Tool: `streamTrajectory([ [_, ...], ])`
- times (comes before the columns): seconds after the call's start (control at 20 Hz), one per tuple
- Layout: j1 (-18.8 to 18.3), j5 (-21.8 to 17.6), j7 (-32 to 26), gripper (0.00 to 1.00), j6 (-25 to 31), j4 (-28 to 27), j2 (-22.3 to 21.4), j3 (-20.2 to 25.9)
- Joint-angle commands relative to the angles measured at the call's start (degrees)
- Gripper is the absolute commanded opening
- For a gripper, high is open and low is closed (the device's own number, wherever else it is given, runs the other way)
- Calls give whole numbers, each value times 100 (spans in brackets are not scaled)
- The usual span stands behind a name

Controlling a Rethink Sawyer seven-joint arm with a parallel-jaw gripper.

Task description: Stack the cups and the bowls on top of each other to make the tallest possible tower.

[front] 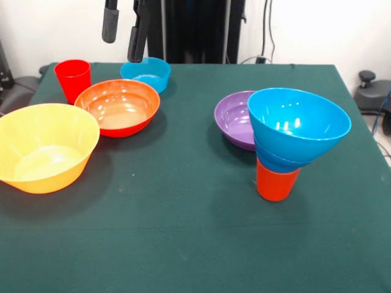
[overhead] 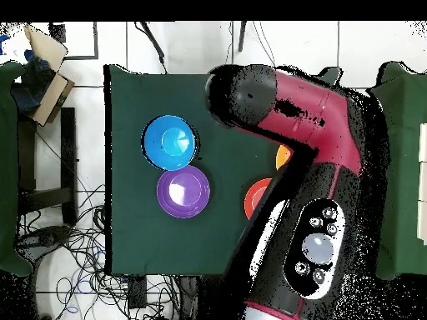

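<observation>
Green cloth covers the tabletop (front: 183, 244), and its near strip is bare across the full width. Nearest, right of centre, stands the tower (front: 287, 143): an upright orange cup (front: 276, 180) carrying a small blue bowl (front: 275, 160) with a medium blue bowl (front: 299, 122) nested in it. A wide purple bowl (front: 235, 119) sits just behind, partly hidden by the tower. At the left edge rests a large yellow-orange bowl (front: 46, 146); beyond it an orange-red bowl (front: 119, 107), then a red cup (front: 73, 78) and a teal bowl (front: 146, 73) near the far edge. Open cloth separates both groups. Above the teal bowl hangs the pincer (front: 124, 27), fingers apart and empty, cut off at the top. Overhead, the arm (overhead: 308, 142) hides most left-group items
</observation>
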Motion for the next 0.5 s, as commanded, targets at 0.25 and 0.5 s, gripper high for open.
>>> streamTrajectory([
  [0.25,-328,-40,-307,100,1368,318,-78,781],
  [0.5,-194,-162,19,100,931,523,164,726],
])
